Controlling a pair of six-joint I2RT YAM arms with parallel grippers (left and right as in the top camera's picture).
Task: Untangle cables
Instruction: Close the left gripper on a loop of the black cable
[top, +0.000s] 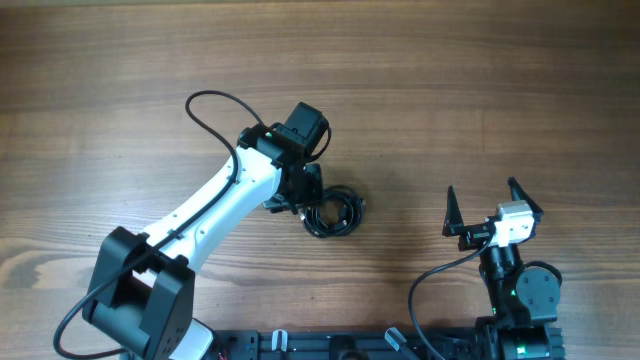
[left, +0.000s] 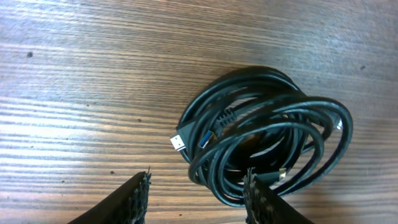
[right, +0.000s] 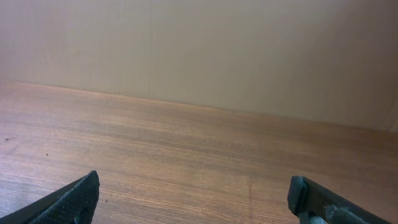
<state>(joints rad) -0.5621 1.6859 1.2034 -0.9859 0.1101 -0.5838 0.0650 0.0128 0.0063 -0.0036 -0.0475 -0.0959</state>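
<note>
The coiled bundle of thin black cables (top: 333, 213) lies on the brown wooden worktop (top: 120, 80). The left claw (left: 198, 186) hangs spread at the coil's edge, gripping nothing. The right claw (top: 487, 205), also spread, sits well apart.

My left arm (top: 215, 205) is a white tube between black joints, with a black base block (top: 140, 295) at the lower left of the frame. A thin black cable (top: 189, 104) loops off it near a green light (top: 268, 131). My left fingers (left: 138, 196) are black with ridged edges. My right arm (top: 520, 290) is black, with a white wrist block (top: 513, 222) and pointed black right fingers (top: 452, 222).
</note>
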